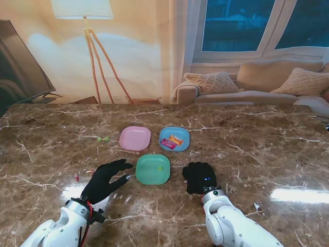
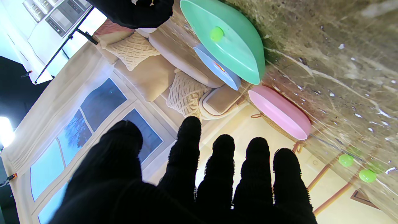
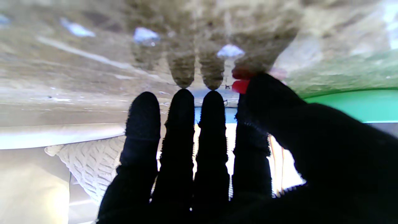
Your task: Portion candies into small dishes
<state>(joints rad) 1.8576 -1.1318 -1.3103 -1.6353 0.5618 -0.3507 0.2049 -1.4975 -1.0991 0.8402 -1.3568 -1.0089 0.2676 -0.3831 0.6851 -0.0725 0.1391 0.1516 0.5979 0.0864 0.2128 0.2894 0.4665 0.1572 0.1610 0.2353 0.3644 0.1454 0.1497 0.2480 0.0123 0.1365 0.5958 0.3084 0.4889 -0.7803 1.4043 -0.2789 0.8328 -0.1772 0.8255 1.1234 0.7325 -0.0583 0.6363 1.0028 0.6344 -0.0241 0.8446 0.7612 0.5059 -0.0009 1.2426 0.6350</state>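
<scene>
L hand (image 1: 105, 180) spread wide, holding nothing, just left of green dish (image 1: 153, 169) w/ one green candy (image 1: 160, 168); R hand (image 1: 199, 177) pinches red candy (image 3: 240, 86) at thumb tip against table — best lift clear, then carry over dish rim.

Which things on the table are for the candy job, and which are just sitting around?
For the job:
green dish with one green candy
blue dish with wrapped candies
pink dish
two loose green candies
red candy at the right hand
left hand

Just there:
floor lamp
sofa
cushions
</scene>
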